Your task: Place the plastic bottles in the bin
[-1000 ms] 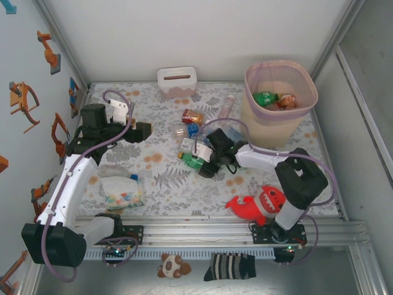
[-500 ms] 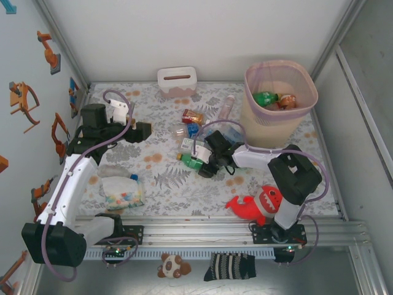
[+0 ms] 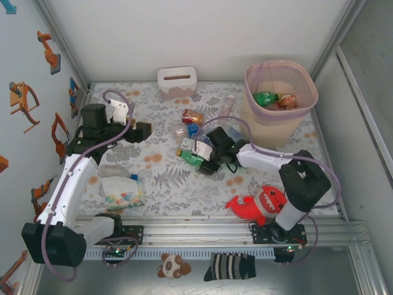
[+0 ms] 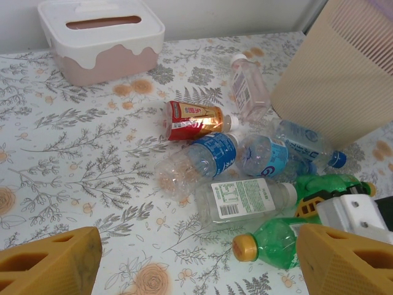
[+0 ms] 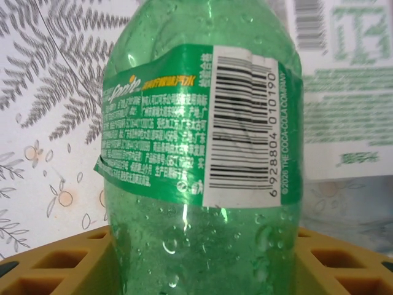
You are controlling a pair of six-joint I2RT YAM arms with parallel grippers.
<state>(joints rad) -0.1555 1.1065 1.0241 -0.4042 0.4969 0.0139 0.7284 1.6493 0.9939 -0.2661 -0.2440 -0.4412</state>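
Several plastic bottles (image 3: 191,132) lie in a cluster mid-table, left of the cream bin (image 3: 279,126) with its pink liner. In the bin sit a green bottle (image 3: 265,98) and a brown one (image 3: 287,101). My right gripper (image 3: 202,161) is low on the table, shut on a green bottle (image 5: 202,153) with a yellow cap (image 4: 245,247); both yellow fingers (image 5: 55,264) press its sides. My left gripper (image 4: 196,270) hangs open above the floral table, short of the cluster: a clear white-label bottle (image 4: 245,200), a blue-label bottle (image 4: 206,157) and a red-copper one (image 4: 193,118).
A small white box with a slot (image 3: 177,81) stands at the back. A clear bag of pastel bits (image 3: 121,190) lies near my left arm's base. A red plush shark (image 3: 258,203) rests by the right arm's base. The bin wall (image 4: 344,67) rises right of the bottles.
My right gripper has closed on the green bottle at the cluster's near edge. The left arm and the other bottles have not moved.
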